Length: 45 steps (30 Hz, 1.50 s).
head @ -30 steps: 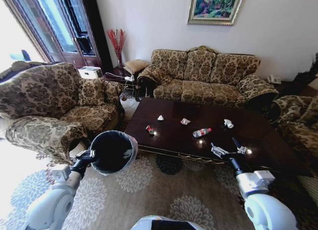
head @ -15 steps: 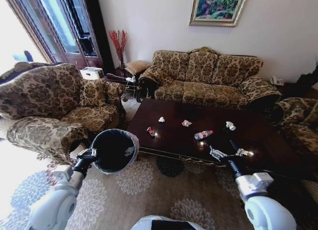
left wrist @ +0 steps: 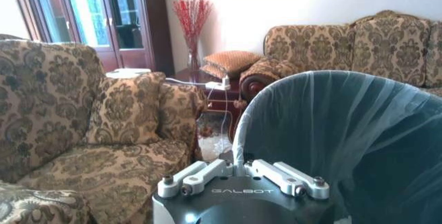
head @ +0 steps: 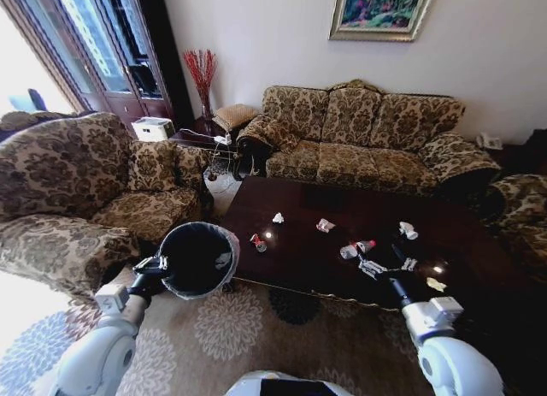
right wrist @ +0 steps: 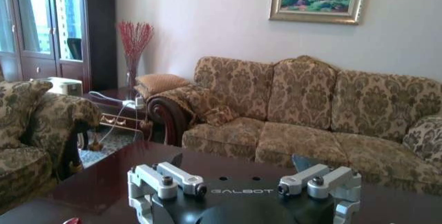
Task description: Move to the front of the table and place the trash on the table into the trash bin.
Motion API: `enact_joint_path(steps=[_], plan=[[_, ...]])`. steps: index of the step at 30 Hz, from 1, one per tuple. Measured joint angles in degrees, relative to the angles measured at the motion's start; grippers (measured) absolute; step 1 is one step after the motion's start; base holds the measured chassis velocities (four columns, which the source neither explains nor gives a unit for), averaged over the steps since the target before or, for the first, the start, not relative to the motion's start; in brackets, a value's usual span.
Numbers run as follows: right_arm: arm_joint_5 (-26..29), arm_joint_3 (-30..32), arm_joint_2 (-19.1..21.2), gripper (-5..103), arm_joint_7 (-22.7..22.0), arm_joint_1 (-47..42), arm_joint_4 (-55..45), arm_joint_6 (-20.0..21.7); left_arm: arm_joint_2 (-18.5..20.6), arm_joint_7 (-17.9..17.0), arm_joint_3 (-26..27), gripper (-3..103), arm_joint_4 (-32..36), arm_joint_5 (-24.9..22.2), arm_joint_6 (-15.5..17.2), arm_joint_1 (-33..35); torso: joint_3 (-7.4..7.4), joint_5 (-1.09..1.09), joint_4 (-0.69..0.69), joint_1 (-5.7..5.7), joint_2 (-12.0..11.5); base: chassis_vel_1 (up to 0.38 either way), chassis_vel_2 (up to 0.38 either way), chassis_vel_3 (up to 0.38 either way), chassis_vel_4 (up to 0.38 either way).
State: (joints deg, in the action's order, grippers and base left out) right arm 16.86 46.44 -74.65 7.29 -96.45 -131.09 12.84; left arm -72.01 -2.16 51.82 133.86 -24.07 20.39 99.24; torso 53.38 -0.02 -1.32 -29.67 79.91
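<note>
Dark glossy wood of the table (head: 308, 242) is being faced in the head view, with the trash (head: 355, 248) scattered at twelve o'clock. The bin (head: 198, 259) is being gripped at its rim by the left gripper (head: 156, 266), likely kept near for drops. In the left wrist view, fingers (left wrist: 207, 171) are being pinched on that rim. In the right wrist view, the right gripper (right wrist: 243, 175) is being held wide open, empty, probably ready to grasp.

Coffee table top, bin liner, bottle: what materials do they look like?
Coffee table: probably wood with a glossy dark reddish-brown finish, since it mirrors light spots. Trash bin: lining looks like thin plastic film, dark inside and translucent grey at the rim, held by the left end effector. Bottle: seemingly clear plastic with a red label.
</note>
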Motion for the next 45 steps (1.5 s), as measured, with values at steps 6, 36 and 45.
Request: enact_joint_path(steps=[6,36,45], plan=[[-0.3,0.0,-0.3,100,0.6,0.1,1.1,-0.4,-0.1,0.0,-0.1,2,0.0,0.1,0.2,0.0,-0.03,0.01,-0.02,0.03,0.0,-0.036,0.103,0.091,-0.038],[-1.9,-0.4,-0.9,100,2.3,0.7,2.9,-0.8,-0.6,-0.2,-0.1,2,-1.1,1.1,-0.9,0.2,-0.1,0.02,0.0,0.06,-0.2,-0.088,0.147,0.147,-0.082],[-3.8,-1.4,-0.5,100,3.0,1.0,3.2,-0.7,-1.2,-0.2,0.0,2,-1.8,1.1,-1.7,0.4,-0.1,0.01,-0.01,0.03,-0.2,-0.113,0.109,0.123,-0.104]])
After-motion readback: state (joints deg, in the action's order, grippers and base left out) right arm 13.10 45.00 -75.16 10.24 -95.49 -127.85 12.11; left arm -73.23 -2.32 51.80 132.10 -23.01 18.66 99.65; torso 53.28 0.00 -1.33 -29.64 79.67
